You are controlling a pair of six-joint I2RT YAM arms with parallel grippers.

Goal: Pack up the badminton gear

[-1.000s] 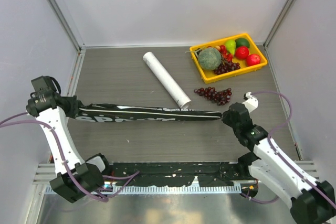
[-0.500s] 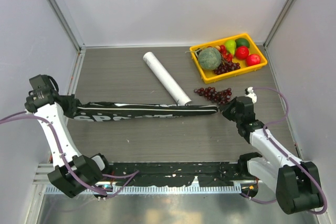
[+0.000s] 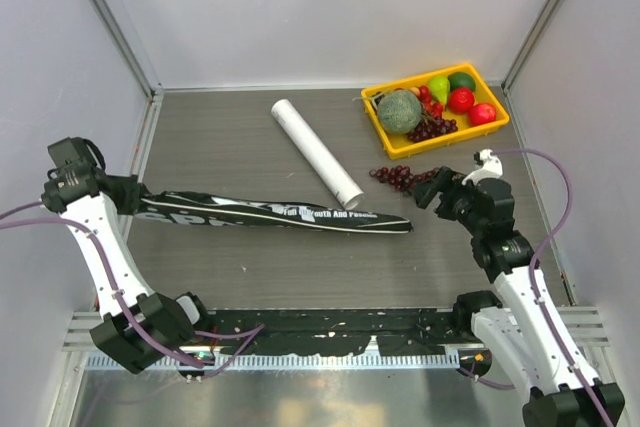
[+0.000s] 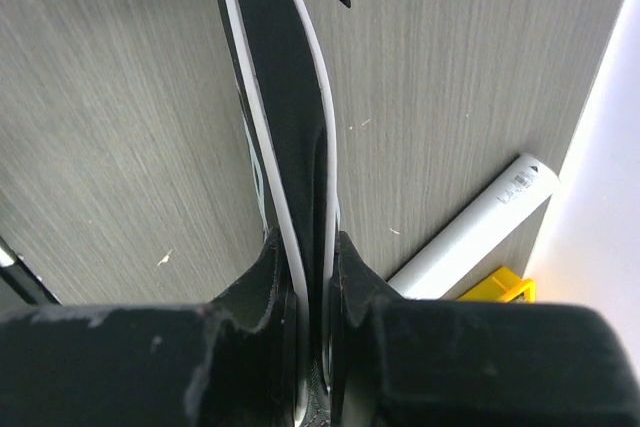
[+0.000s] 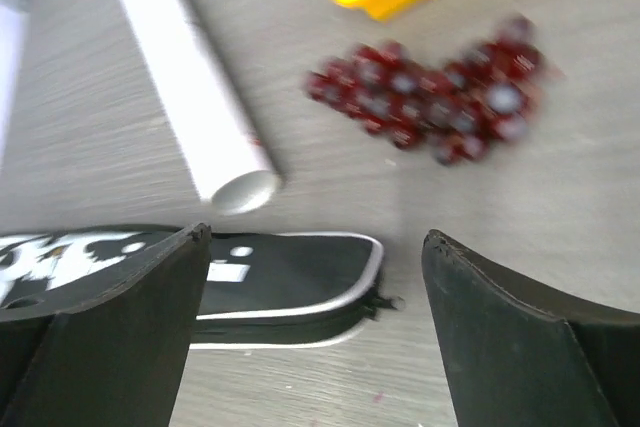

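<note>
The black bag [image 3: 275, 213] stretches across the middle of the worktop [image 3: 220, 137], its left end held up. Its left end is clamped between the jaws of the left gripper [image 3: 138, 202], while the jaws of the right gripper [image 3: 430, 194] stand apart and empty just off its right end. No racket or shuttlecock is seen lying loose, so these are judged to be packed inside, though that cannot be confirmed. The long white tube [image 3: 317, 148] lies outside, just behind the bag, and is yet to be packed.

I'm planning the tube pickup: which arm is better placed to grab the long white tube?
Right. The right arm's fingers stand open and empty near the long white tube; the left arm's fingers are clamped on the black racket-shaped bag.
</note>
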